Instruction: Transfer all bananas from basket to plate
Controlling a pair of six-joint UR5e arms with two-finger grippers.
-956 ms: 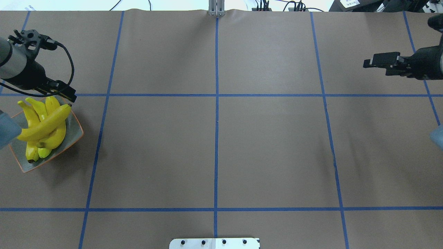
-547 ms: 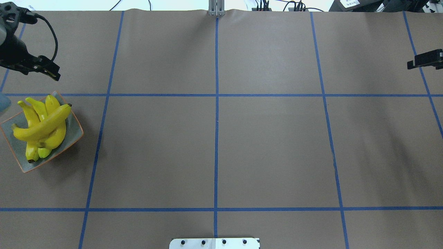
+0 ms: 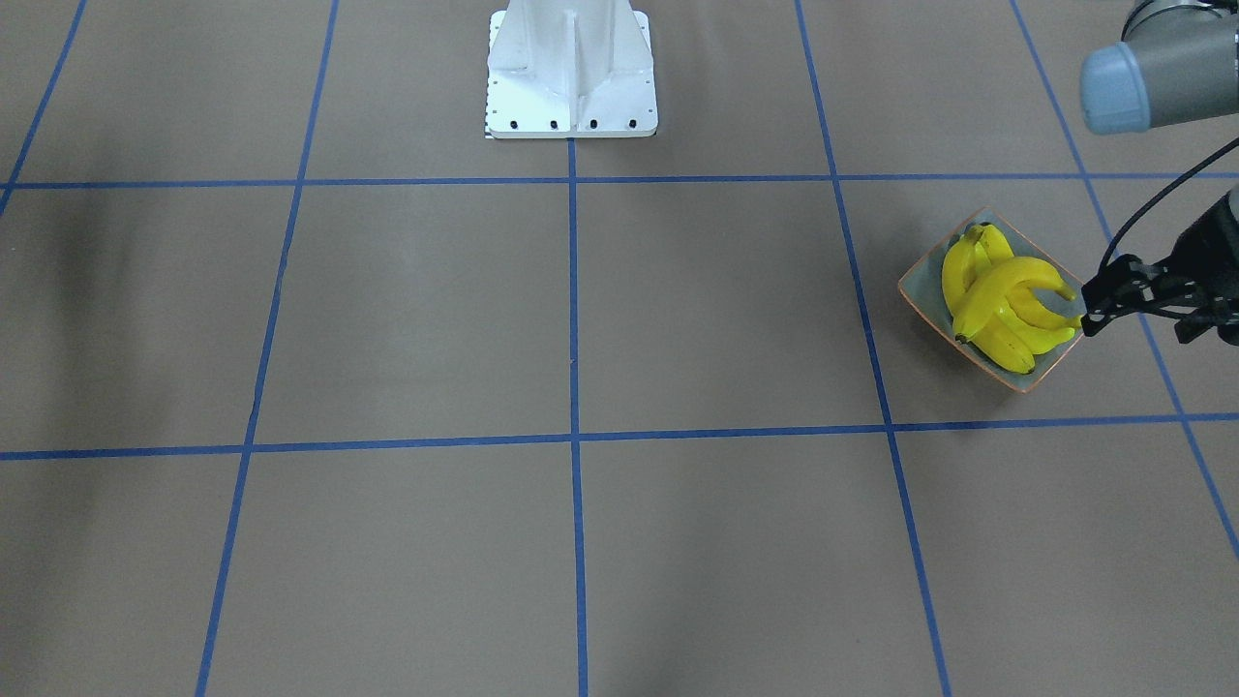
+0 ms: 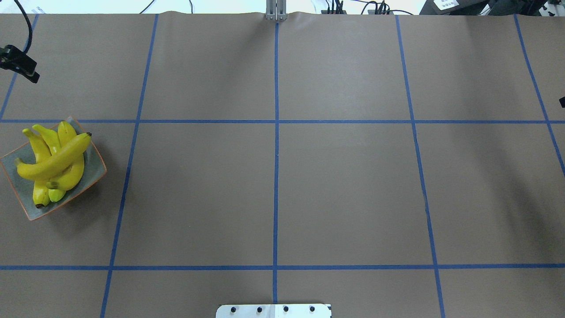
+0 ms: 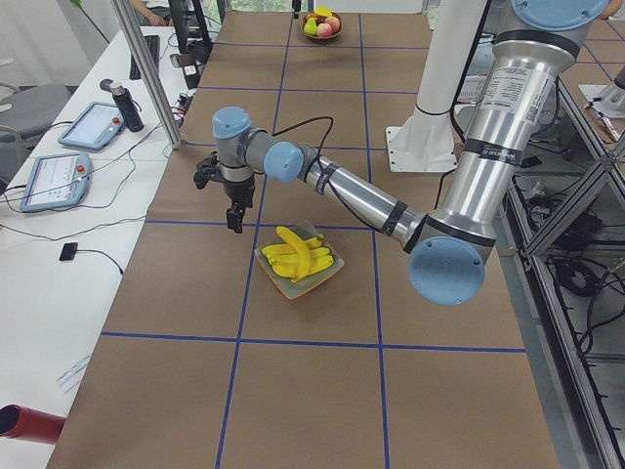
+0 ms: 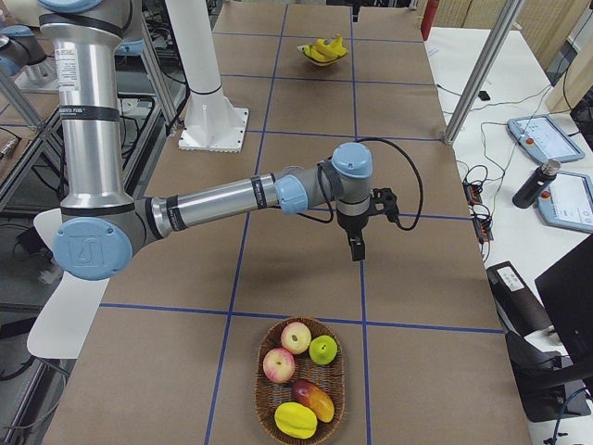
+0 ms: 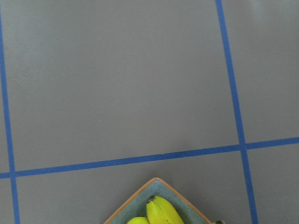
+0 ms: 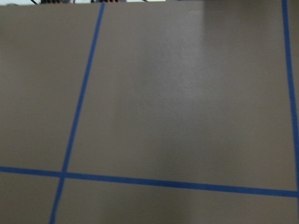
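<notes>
Several yellow bananas (image 4: 53,163) lie piled crosswise on the squarish grey-green plate (image 4: 20,185) at the table's left end. They also show in the front view (image 3: 1007,305), the left side view (image 5: 298,259) and the left wrist view (image 7: 161,212). My left gripper (image 3: 1086,315) hangs empty beside and beyond the plate, its fingers open; it also shows at the edge of the overhead view (image 4: 24,73). My right gripper (image 6: 358,252) points down over bare table beyond a wicker basket (image 6: 301,375); I cannot tell whether it is open. No banana shows in the basket.
The basket at the table's right end holds apples and other fruit (image 6: 296,338). The white robot base (image 3: 571,73) stands at the middle of the near edge. Blue tape lines cross the brown table cover. Tablets and cables lie on the operators' side (image 6: 547,139).
My left gripper has drawn back from just above the plate toward the far left edge. My right gripper has moved right, almost out of the overhead view. The bananas have not moved.
</notes>
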